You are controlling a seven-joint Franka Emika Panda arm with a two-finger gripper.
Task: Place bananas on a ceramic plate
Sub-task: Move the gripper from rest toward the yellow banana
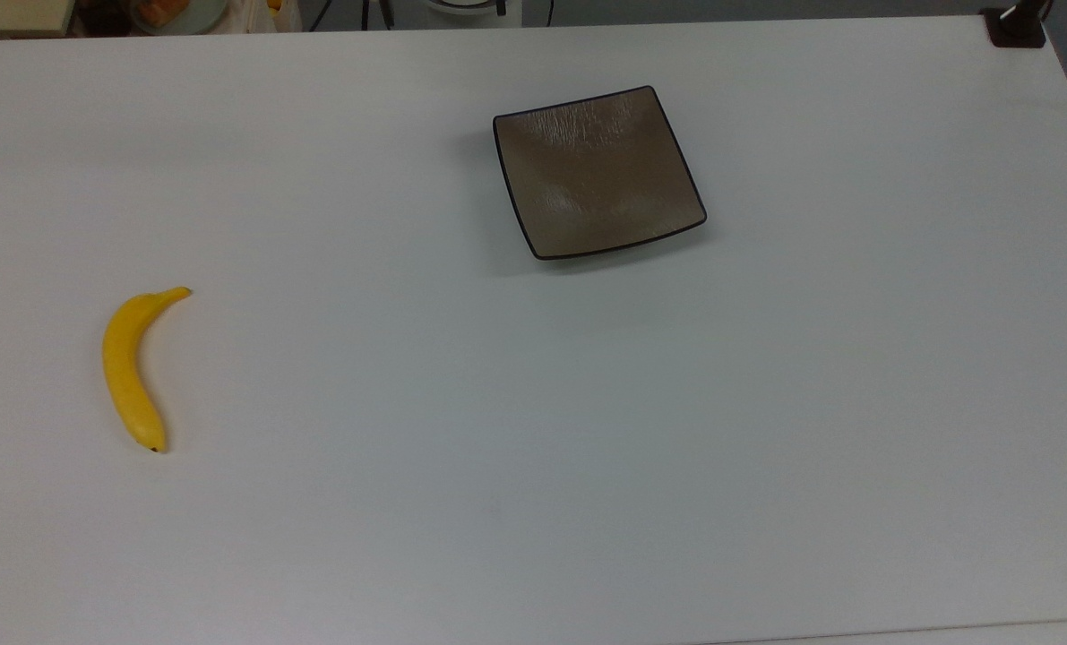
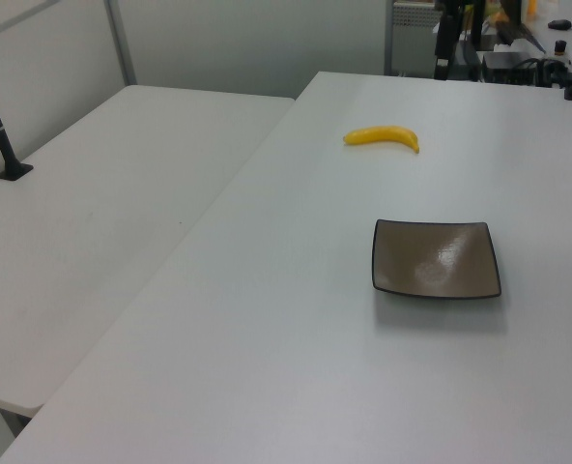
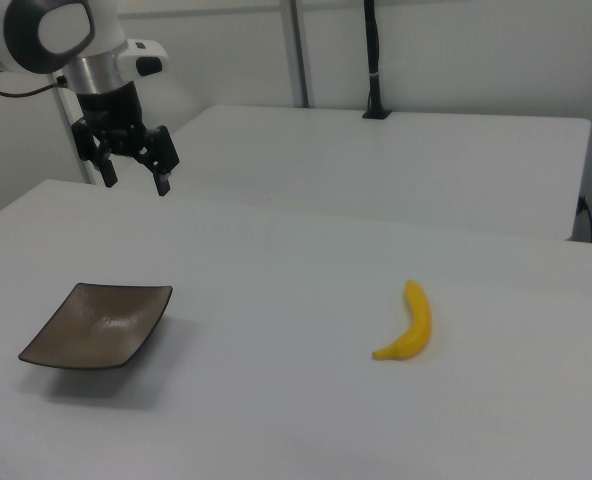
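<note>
A single bright-yellow curved banana lies on the white table at the top view's left, also seen as the banana and the banana. The square brown-grey ceramic plate with a black rim sits bare, far from the fruit; it shows too as the plate and the plate. In the right view my gripper hangs open in the air above and behind the plate, holding nothing, well away from the banana.
A second white table adjoins the work table. A black post on a base stands on the far table. Cluttered equipment lines the far end in the left view.
</note>
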